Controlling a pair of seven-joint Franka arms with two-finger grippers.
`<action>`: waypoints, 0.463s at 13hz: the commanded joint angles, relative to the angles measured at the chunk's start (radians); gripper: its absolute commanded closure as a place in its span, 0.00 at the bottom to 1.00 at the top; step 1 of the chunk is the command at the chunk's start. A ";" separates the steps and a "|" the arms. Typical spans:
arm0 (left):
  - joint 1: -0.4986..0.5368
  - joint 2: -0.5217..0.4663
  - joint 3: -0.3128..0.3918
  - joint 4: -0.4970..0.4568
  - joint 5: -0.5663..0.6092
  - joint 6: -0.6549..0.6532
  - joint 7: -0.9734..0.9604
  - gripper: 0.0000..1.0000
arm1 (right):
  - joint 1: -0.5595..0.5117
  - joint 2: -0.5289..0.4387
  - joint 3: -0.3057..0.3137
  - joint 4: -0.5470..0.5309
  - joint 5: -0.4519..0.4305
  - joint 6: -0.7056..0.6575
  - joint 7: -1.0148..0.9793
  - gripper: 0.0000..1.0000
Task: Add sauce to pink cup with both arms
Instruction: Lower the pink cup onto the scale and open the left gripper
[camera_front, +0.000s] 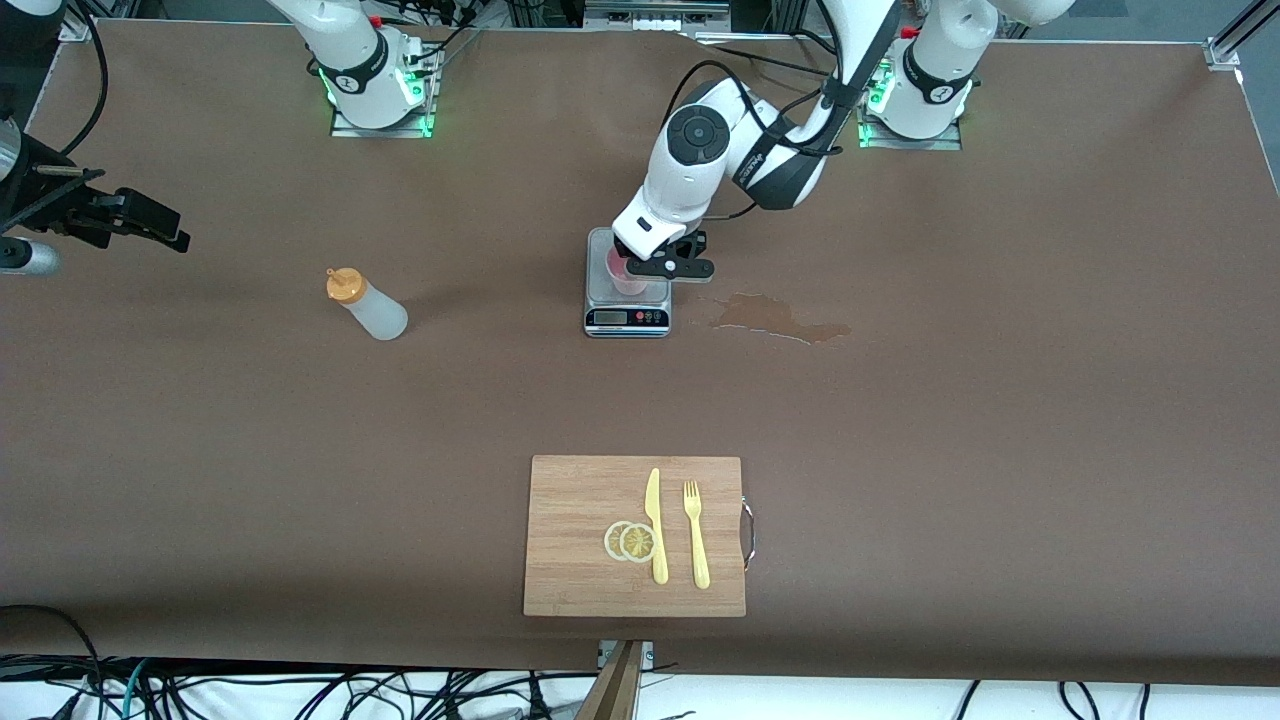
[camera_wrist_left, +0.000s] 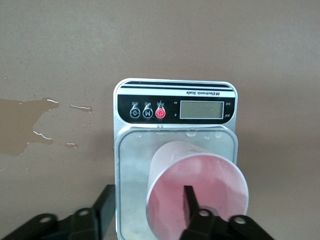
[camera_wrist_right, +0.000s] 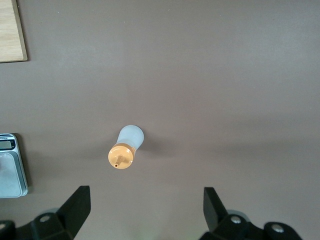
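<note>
1. The sauce (camera_front: 368, 307) stands upright on the tabletop (camera_front: 1000, 420), its long axis vertical and its orange nozzle pointing straight up. Taking the scale (camera_front: 627, 300) as the dial's centre in the front view, the bottle sits at about nine o'clock, toward the right arm's end and well apart from it.

2. The pink cup (camera_wrist_left: 196, 189) stands upright on the scale's platform, mouth open to the top. It looks empty inside.

3. The left claw (camera_front: 672, 265) is down at the cup with its fingers apart. In the left wrist view one finger (camera_wrist_left: 189, 200) reaches inside the rim and the other is outside the wall, so the wall lies between them but is not yet pinched.

4. The right claw (camera_wrist_right: 145, 207) hangs high over the tabletop above the bottle, its fingers spread wide with nothing between them.

5. Handling, as a judgement: the bottle looks light and soft-walled. A hard squeeze would push sauce out early, so the firmer body just below the orange cap seems the better hold. Its smooth plastic may slip when tipped.

6. The cup looks thin, light and easy to tip or deform, so a gentle pinch on the wall should steady it.

7. A wet brown spill (camera_front: 775, 318) lies beside the scale at about three o'clock. A cutting board (camera_front: 580, 540) with knife, fork and lemon slices lies at six o'clock.
</note>
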 joint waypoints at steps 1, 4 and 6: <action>0.016 -0.037 0.009 0.037 0.011 -0.091 -0.019 0.00 | 0.003 0.005 0.000 0.020 0.010 -0.018 0.012 0.00; 0.089 -0.044 0.013 0.199 0.011 -0.343 -0.004 0.00 | 0.016 0.004 0.002 0.020 0.012 -0.031 0.020 0.00; 0.152 -0.044 0.021 0.334 0.015 -0.523 0.016 0.00 | 0.016 0.007 0.002 0.020 0.012 -0.033 0.012 0.00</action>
